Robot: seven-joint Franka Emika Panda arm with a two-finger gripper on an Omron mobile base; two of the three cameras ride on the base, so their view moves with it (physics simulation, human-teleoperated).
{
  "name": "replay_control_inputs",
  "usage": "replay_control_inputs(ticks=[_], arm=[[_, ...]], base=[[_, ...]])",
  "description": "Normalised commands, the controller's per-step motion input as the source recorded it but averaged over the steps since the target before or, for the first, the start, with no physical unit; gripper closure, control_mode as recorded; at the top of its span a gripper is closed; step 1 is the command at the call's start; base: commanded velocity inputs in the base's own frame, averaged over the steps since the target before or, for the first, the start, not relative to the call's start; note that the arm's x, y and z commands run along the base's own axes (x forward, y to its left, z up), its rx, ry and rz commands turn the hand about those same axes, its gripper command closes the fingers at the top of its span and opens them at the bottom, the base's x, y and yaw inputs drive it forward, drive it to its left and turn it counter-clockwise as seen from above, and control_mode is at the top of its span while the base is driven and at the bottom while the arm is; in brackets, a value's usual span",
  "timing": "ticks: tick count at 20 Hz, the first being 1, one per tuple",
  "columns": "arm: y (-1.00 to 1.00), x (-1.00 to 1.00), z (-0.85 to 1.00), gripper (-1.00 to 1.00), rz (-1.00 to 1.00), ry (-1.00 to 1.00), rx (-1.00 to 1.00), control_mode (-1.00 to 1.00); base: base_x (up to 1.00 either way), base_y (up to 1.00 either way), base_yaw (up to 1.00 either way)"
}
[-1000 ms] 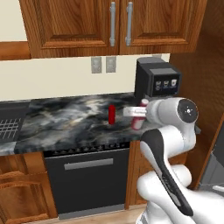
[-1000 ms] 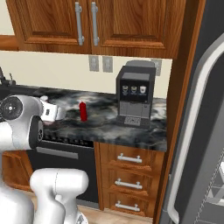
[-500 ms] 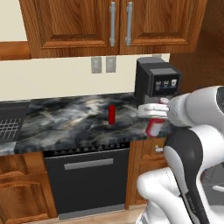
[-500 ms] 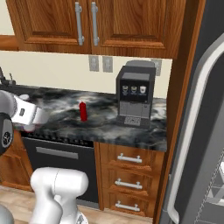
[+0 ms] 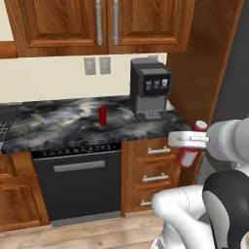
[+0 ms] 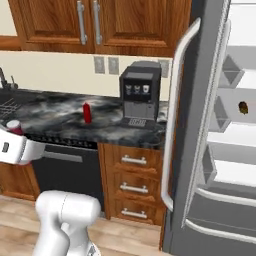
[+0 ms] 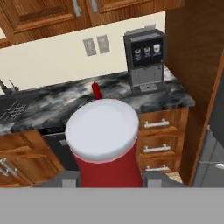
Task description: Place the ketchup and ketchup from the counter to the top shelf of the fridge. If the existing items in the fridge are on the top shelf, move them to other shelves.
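Gripper (image 5: 187,146) at right of the left view, jaws clamped on the larger, white-capped ketchup bottle (image 7: 105,144); small red bottle (image 5: 102,115) stands mid-counter (image 5: 58,124), left of the coffee machine (image 5: 150,89).

A black and grey coffee machine (image 5: 150,89) stands against the back wall, and everything else is placed from it. Two grey wall outlets (image 5: 96,65) sit on the cream wall just to its left, slightly higher. Above it hang wooden wall cabinets (image 5: 102,24) with long metal handles. Below it are three wooden drawers (image 5: 154,171) with silver pulls. Left of those drawers is a black dishwasher (image 5: 78,185) with a grey bar handle. A wooden plank floor (image 5: 87,236) runs beneath.
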Motion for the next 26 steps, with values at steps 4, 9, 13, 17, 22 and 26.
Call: replay_control_inputs(ticks=[4, 9, 13, 17, 22, 26], arm=[[0.0, 0.0, 0.0, 1.0, 0.0, 0.0, 0.0, 1.0], [0.0, 0.0, 0.0, 1.0, 0.0, 0.0, 0.0, 1.0], [0.0, 0.0, 0.0, 1.0, 0.0, 0.0, 0.0, 1.0], [0.0, 0.0, 0.0, 1.0, 0.0, 0.0, 0.0, 1.0], [0.0, 0.0, 0.0, 1.0, 0.0, 0.0, 0.0, 1.0], [0.0, 0.0, 0.0, 1.0, 0.0, 0.0, 0.0, 1.0]], base=[[-1.0, -1.0, -0.09], [-0.84, -1.0, -0.13], [-0.07, -1.0, -0.08], [0.3, -1.0, -0.01], [0.64, -0.9, 0.0], [0.98, -0.24, 0.0]])
